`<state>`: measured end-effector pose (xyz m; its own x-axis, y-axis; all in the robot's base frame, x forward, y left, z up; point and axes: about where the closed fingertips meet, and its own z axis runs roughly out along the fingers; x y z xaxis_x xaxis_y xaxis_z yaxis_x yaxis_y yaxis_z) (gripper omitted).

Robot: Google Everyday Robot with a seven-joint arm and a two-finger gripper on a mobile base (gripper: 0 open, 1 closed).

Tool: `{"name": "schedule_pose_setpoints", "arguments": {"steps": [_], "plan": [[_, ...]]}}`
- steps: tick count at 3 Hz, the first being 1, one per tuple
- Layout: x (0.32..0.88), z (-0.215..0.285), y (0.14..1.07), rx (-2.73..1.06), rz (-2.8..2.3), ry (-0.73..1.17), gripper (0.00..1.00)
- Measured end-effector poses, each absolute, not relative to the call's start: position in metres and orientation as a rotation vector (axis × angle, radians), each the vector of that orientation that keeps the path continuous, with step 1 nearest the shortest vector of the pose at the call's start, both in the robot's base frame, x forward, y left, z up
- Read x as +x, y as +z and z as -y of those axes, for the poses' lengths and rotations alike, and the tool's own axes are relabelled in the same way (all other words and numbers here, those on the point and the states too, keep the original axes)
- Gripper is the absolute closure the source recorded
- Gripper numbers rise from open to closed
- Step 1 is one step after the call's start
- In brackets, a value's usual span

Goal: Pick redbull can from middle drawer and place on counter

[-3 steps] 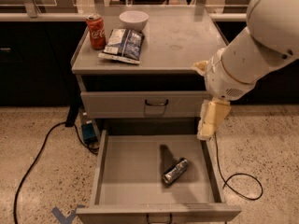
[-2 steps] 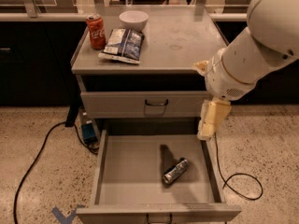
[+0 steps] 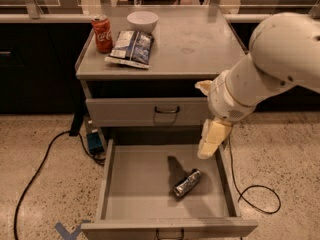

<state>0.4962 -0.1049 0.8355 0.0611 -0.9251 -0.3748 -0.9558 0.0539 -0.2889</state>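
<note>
The redbull can (image 3: 187, 183) lies on its side on the floor of the open middle drawer (image 3: 135, 184), right of centre. The gripper (image 3: 208, 148) hangs from my white arm above the drawer's right wall, up and to the right of the can, not touching it. The counter (image 3: 200, 44) is the flat grey top of the cabinet behind the drawer.
On the counter's left part stand a red Coca-Cola can (image 3: 102, 33), a white bowl (image 3: 142, 21) and a blue chip bag (image 3: 132, 48). A closed drawer (image 3: 150, 111) sits above the open one. Black cables (image 3: 40, 169) lie on the floor on both sides.
</note>
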Motion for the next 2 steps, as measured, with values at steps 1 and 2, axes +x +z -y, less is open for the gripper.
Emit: {"name": "schedule_pose_setpoints", "arguments": {"steps": [1, 2], "plan": [[0.499, 0.095, 0.797, -1.846, -1.875, 0.129, 0.0], [0.497, 0.092, 0.75, -1.84, -1.922, 0.143, 0.0]]}}
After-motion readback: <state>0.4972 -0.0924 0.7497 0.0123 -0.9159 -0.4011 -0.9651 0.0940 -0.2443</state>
